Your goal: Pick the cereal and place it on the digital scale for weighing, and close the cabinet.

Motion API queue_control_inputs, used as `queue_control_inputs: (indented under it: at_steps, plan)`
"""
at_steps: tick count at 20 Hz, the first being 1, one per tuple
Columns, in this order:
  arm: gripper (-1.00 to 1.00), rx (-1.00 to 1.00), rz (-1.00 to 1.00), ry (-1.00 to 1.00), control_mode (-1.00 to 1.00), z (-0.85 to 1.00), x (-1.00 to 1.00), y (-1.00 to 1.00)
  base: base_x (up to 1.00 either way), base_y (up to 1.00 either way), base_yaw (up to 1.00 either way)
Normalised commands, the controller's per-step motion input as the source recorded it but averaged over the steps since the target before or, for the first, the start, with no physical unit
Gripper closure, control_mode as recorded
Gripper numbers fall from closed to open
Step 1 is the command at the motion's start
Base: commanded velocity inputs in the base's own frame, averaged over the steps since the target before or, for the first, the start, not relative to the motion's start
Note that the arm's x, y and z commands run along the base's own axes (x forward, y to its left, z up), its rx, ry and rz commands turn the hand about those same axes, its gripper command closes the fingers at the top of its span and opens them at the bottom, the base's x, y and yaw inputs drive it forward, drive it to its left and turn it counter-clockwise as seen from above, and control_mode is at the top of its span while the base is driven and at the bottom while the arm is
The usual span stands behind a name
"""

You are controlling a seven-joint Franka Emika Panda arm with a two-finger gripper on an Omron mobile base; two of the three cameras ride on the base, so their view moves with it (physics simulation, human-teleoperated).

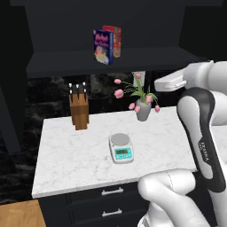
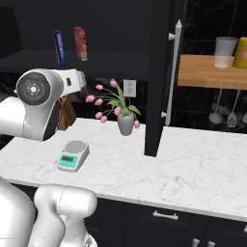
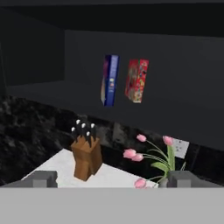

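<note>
Item: upright dark-blue cardboard cereal box [image 3: 109, 80], cabinet shelf front edge, beside red cereal box [image 3: 137, 81]. My gripper [image 3: 111, 179]: open, empty, well short. Approach level, fingers straddling its narrow sides.

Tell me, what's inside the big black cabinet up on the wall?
On the cabinet's shelf stand two boxes side by side: the dark-blue cereal and a red cereal box. The upper part of the cabinet is too dark to tell what else it holds.
</note>
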Motion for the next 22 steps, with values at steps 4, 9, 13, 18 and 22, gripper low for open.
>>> queue_control_inputs:
  at_steps: [4, 9, 13, 18, 22]
  plan:
    - [-1.00, 0.00, 0.12, -0.09, -1.00, 0.68, -0.06, 0.09, 0.00, 0.00, 0.00]
    - [-1.00, 0.00, 0.05, -0.01, -1.00, 0.44, 0.00, 0.31, 0.00, 0.00, 0.00]
    - [-1.00, 0.00, 0.07, -0.05, -1.00, 0.21, 0.00, 0.16, 0.00, 0.00, 0.00]
    - [-1.00, 0.00, 0.01, 0.00, -1.00, 0.00, 0.09, 0.09, 0.00, 0.00, 0.00]
    - [-1.00, 0.00, 0.00, 0.00, -1.00, 0.00, 0.37, 0.35, 0.00, 0.00, 0.00]
